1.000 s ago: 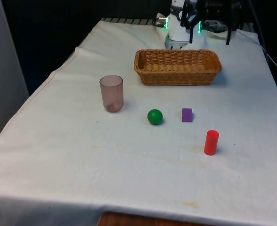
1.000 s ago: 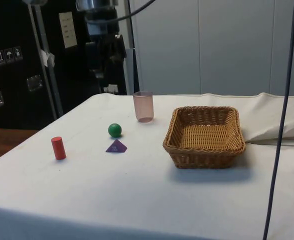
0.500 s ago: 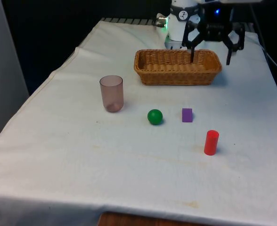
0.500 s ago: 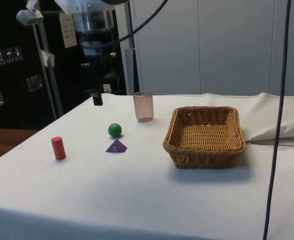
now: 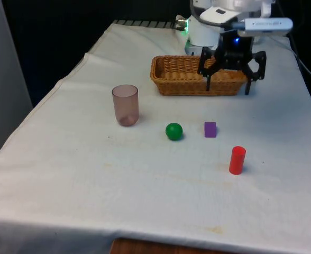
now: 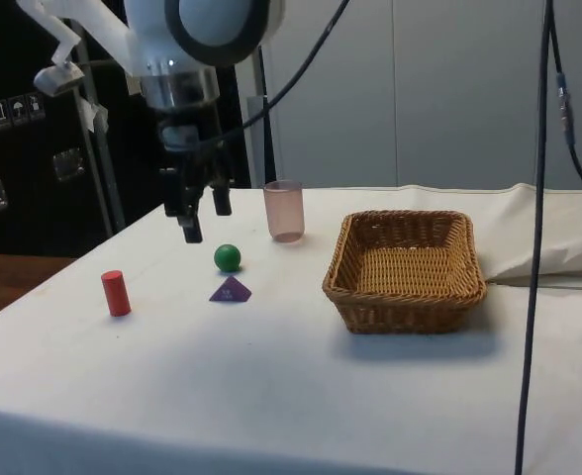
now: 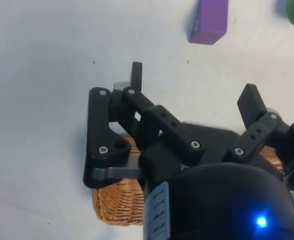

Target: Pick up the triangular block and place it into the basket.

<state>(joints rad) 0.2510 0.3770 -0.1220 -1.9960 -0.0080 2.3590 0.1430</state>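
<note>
The approach step is in hand: the black two-finger gripper (image 5: 227, 87) hangs above the bench, empty, its fingers spread wide, between the woven wicker basket (image 5: 199, 74) and the loose things on the white cloth. The small purple triangular block (image 6: 231, 290) lies flat on the cloth, just beside the green ball (image 6: 228, 257) and near the red cylinder (image 6: 116, 293), well apart from the basket. The translucent pink cup (image 6: 284, 210) stands farther off. Nothing has been grasped. The next move, by my reading, calls for bringing the gripper over the block, lowering with the fingers straddling it, clear of the ball, then closing.
</note>
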